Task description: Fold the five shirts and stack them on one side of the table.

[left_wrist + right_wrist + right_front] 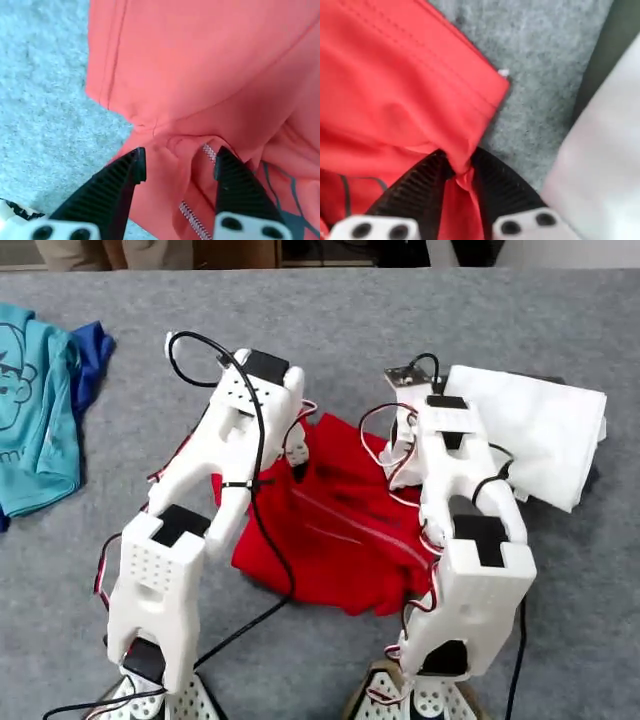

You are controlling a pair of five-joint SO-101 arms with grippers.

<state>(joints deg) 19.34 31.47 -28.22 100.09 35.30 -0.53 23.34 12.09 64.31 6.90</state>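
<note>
Risk was judged to lie mainly in the uneven hold: the red shirt (340, 530), crumpled on the grey table (400, 310) between the two arms, was gripped on one side only, so a lift or pull made from here would likely have dragged the cloth askew and bunched it rather than spread it. The pinch itself was considered liable to slip, since only a small tuck of fabric near a hemmed corner was seen to be caught. A second hazard was noted at the folded white shirt (530, 430), just beside that corner: it could be brushed out of its fold by the arm working next to it. Loose cables (262, 490) draped over the red cloth were marked as a possible snag. The right gripper (461, 162) was found clamped tight on that tuck of red fabric, jaws closed with cloth squeezed between them. The left gripper (180, 156) was found released, jaws spread wide over a raised fold and a stitched seam of the same shirt near its edge, with nothing held; whether the tips touched the cloth could not be told. A teal shirt (35, 410) and a blue shirt (92, 350) were recorded in a loose heap on the left arm's side, well apart, so most of the task was judged undone.
</note>
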